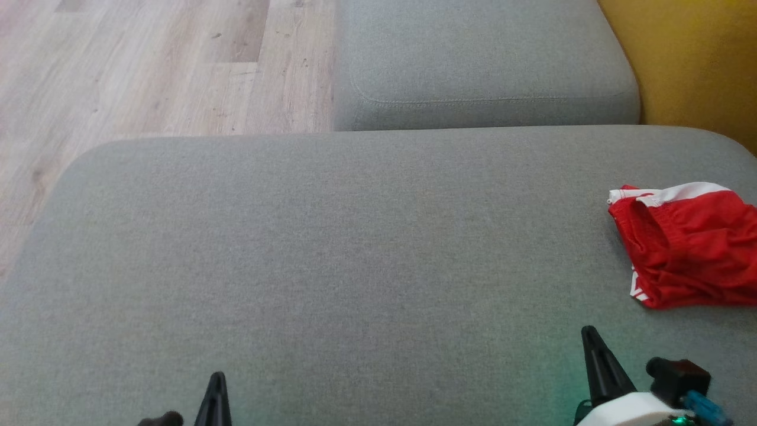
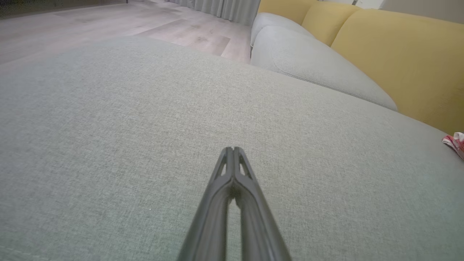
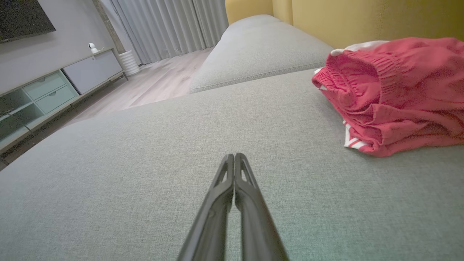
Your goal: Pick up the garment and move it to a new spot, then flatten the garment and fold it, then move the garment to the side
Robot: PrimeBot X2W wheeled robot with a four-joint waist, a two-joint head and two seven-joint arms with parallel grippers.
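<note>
The garment (image 1: 686,245) is a pair of red shorts with white trim, lying folded into a compact bundle at the right edge of the grey sofa seat (image 1: 331,254). The right wrist view has the garment (image 3: 395,94) at the upper right, its elastic waistband facing the camera. My right gripper (image 1: 588,334) is shut with nothing in it, low at the right, a short way in front of the garment and apart from it; its tips (image 3: 235,156) meet above the fabric. My left gripper (image 1: 217,378) is shut and empty at the bottom left, its tips (image 2: 232,149) together. A sliver of the garment (image 2: 456,142) shows at the far right.
A second grey cushion (image 1: 479,65) lies beyond the seat, with a yellow backrest (image 1: 692,59) to its right. Wooden floor (image 1: 148,65) lies to the left of the seat. A low TV cabinet (image 3: 54,90) and curtains (image 3: 163,25) stand across the room.
</note>
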